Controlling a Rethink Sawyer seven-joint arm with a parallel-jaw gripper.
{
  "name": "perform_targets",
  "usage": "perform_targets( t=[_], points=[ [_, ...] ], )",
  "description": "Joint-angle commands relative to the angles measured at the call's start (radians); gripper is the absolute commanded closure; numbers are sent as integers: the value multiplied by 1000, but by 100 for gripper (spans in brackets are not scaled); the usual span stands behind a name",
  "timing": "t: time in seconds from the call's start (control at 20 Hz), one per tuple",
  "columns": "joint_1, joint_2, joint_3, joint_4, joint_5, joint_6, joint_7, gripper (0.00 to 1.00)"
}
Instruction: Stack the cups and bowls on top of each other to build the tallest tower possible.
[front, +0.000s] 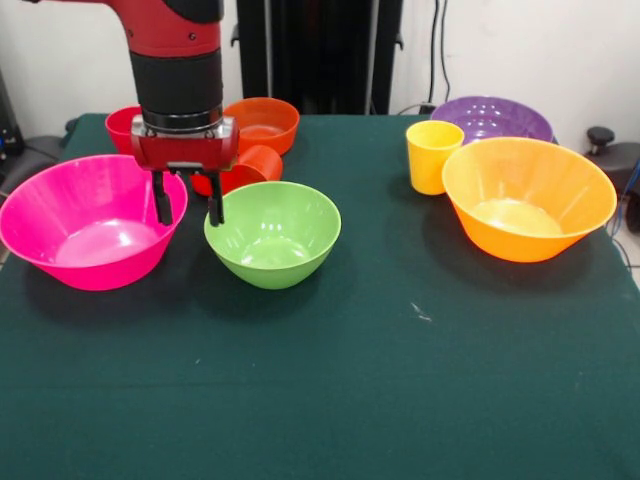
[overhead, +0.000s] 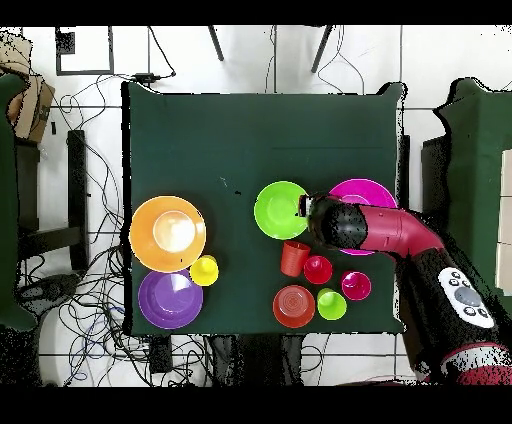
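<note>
Two fingers apart — claw (front: 187, 205) empty

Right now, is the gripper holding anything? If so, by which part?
Nothing is held. The gripper is open, its fingers hanging empty between the pink bowl and the green bowl, with no bowl rim between them.

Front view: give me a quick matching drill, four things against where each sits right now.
Things:
1. green bowl
2. yellow cup
3. purple bowl
4. tool

Places:
A. behind the orange-yellow bowl, at the table's far edge
B. hanging open between the pink bowl and the green one
C. upright, beside the orange-yellow bowl
D. on the cloth just right of the pink bowl

Pairs: 1-D, 2-C, 3-A, 4-B
</note>
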Motion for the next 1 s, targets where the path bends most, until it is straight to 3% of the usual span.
perform_targets(
  t=[0.05,0.45,1.0],
  points=[
    [46,70,18,-19,-23,-64,78,0],
    [44,49,17,-18,-22,-47,59,0],
    [41,-74,16,58,3,16,55,0]
  ],
)
